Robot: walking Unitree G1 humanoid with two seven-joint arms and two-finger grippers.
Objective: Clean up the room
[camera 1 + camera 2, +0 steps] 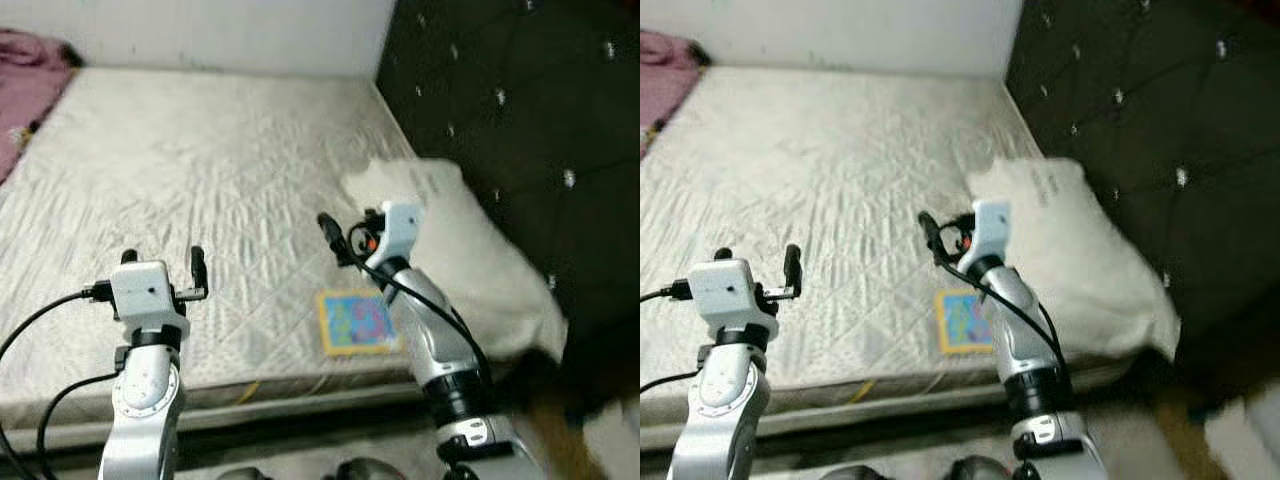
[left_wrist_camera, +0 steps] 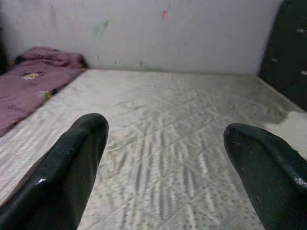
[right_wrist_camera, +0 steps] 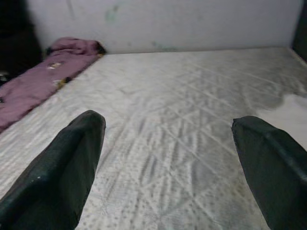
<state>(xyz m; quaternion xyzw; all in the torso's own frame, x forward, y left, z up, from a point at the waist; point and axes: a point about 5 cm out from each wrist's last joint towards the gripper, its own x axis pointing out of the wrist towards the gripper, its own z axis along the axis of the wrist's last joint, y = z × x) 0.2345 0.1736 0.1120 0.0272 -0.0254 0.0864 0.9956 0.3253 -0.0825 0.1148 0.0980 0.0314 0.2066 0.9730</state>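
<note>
A bare mattress (image 1: pixel 200 170) with a pale, quilted diamond-stitched cover stretches from the near edge to the wall at its far edge. A white pillow (image 1: pixel 470 250) lies along the right edge, against the dark tufted headboard (image 1: pixel 520 120), reaching from the middle of that side to the near right corner. A small, brightly coloured book (image 1: pixel 356 322) with a yellow border lies flat close to the near edge, just beside the pillow. At the far left corner a crumpled purple blanket (image 1: pixel 25 85) is bunched against the wall and trails along the left edge. The middle of the mattress carries only creases and stitching.
</note>
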